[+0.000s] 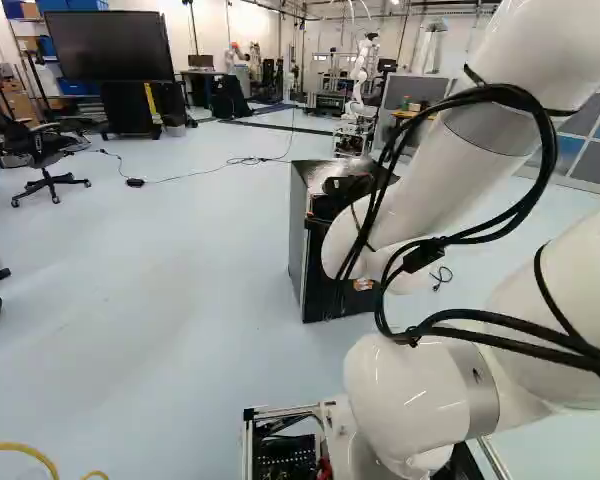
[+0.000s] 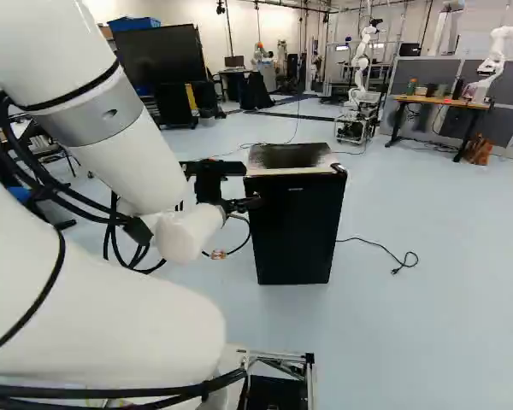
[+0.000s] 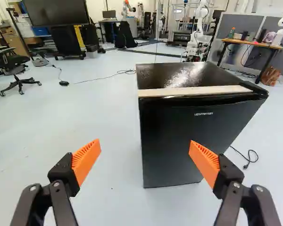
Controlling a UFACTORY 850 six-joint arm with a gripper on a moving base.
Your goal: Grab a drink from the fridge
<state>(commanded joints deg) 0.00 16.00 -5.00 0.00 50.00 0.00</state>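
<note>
Two fingers point(image 2: 246, 205) (wide apart) near fridge point(image 2: 295, 226) edge

White rounded arm point(image 1: 425, 195), grey joint bands, looped black cables point(image 1: 545, 140), ribbed orange pads point(image 3: 86, 160)

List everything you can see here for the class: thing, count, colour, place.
Fridge: one, black, ahead of the gripper
Drinks: none identifiable
Screen: one, black, far left
Office chair: at least one, black, left in the left base view
Desk: one, brown-topped, right in the right base view
Bag: one, brown, beside the desk
Another robot: at least two, white, beyond the fridge and by the desk
Floor cables: several, black
Arm: one, white, foreground
Gripper: one, black, orange pads, open
</note>
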